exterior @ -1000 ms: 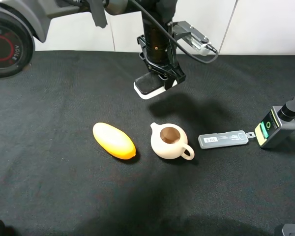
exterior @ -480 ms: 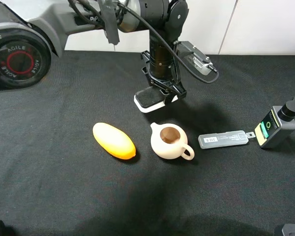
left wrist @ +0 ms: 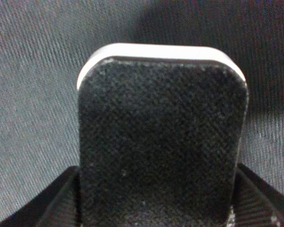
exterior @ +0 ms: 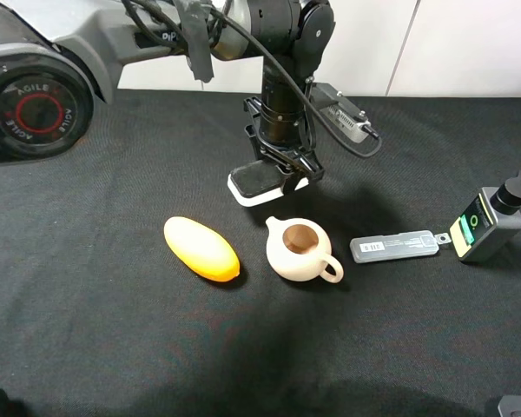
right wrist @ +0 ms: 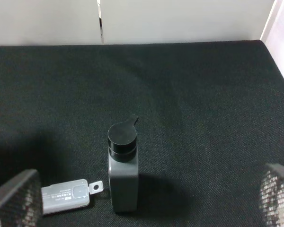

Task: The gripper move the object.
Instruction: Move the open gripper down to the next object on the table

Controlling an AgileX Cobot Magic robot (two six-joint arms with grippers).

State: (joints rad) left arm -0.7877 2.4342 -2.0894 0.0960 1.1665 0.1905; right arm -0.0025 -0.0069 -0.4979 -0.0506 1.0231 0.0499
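- Eraser [exterior: 259, 184], black top over white base, is pinched at one end by the left tool [exterior: 282, 169]; its free end juts toward the orange oval's [exterior: 201, 248] side.
- It sits low over the black counter [exterior: 87, 304], just behind the lidless cream teapot [exterior: 300, 250]; whether it touches the cloth I cannot tell.
- In the left wrist view the black fingers [left wrist: 61, 201] flank the eraser's sides.
- The right tool [right wrist: 146, 191] is spread wide, held up in front of the grey bottle [right wrist: 123, 175] and the flat grey case [right wrist: 66, 197].
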